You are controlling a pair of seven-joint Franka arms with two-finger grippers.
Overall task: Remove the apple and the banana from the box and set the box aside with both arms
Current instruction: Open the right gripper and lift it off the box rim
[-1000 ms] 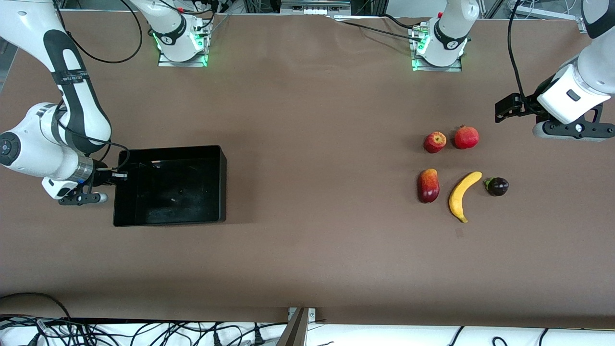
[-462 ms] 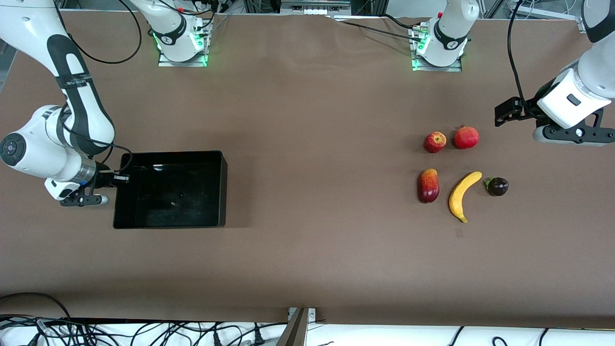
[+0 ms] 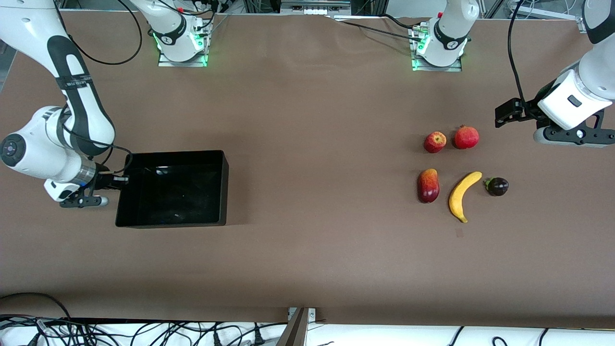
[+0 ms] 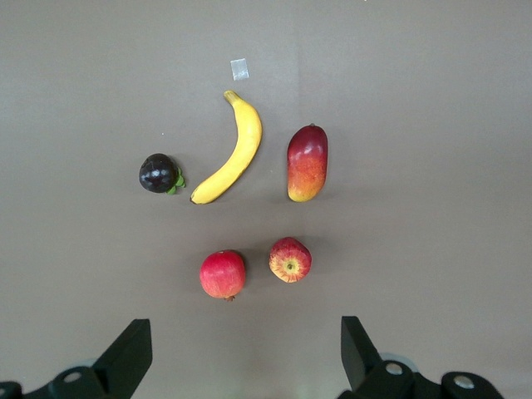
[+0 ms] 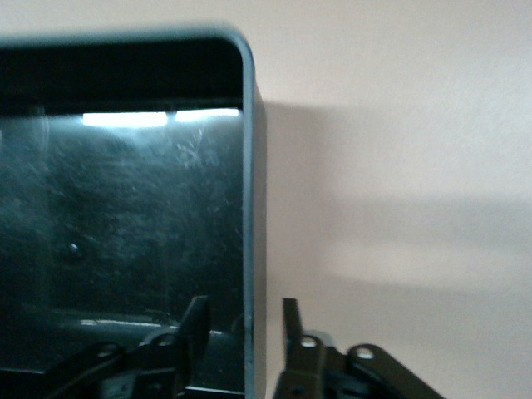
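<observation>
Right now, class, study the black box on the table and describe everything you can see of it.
The box is a shallow rectangular tray of glossy black plastic with low walls and rounded corners. It sits flat on the brown table toward the right arm's end, empty, its scuffed floor reflecting a strip of light. The right end effector straddles one end wall, one finger inside the box, one outside, with a small gap visible on each side of the wall. Nothing else touches it.

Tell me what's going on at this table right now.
The right gripper is at the wall of the empty black box at the right arm's end of the table, its fingers astride the wall with a small gap. The apple and banana lie on the table among other fruit. The left gripper waits open above them.
</observation>
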